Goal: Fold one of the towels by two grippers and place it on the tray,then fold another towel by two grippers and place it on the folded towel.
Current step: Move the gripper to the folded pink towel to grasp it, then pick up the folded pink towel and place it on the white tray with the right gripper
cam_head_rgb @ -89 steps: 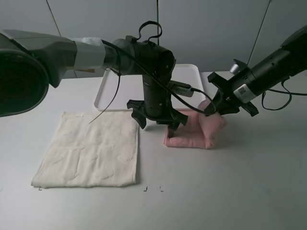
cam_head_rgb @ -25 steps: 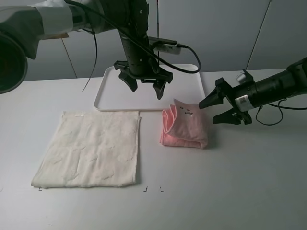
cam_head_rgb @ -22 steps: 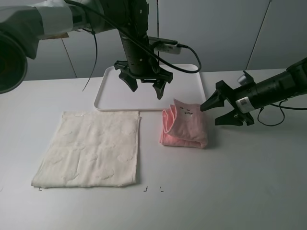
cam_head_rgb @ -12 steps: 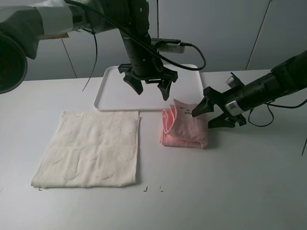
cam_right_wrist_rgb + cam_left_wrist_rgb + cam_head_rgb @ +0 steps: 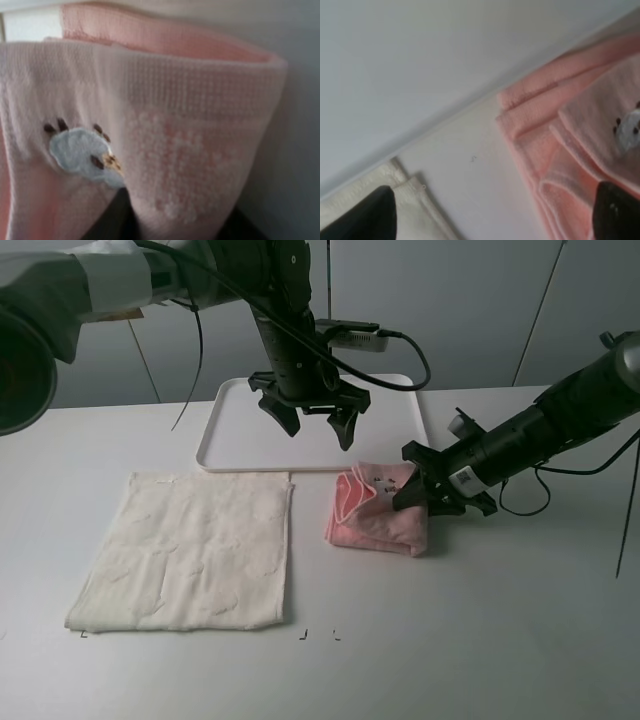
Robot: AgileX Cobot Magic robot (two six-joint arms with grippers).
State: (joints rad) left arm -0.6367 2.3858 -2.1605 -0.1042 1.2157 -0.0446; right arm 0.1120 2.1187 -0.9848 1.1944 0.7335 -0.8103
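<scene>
The pale pink towel [image 5: 368, 518] lies folded and bunched on the table just in front of the white tray [image 5: 235, 440]. My right gripper [image 5: 421, 492] reaches in low from the right, shut on the towel's right-hand fold. In the right wrist view that fold [image 5: 175, 100], with a small stitched patch, narrows between the dark fingers [image 5: 120, 217]. My left gripper [image 5: 312, 422] hangs open over the tray's front edge, above and behind the pink towel, holding nothing. The cream towel [image 5: 190, 550] lies flat and unfolded at the front left.
The left wrist view looks down on the tray's front rim [image 5: 470, 100], the cream towel's corner [image 5: 415, 200] and the pink towel's layered edge [image 5: 570, 125]. The left arm and its cables [image 5: 380, 340] stand over the tray. Bare table lies right of the pink towel.
My right gripper has moved left and down onto the pink towel's right edge and closed on it, nudging the towel slightly left. The left gripper has risen and shifted sideways and stays open.
</scene>
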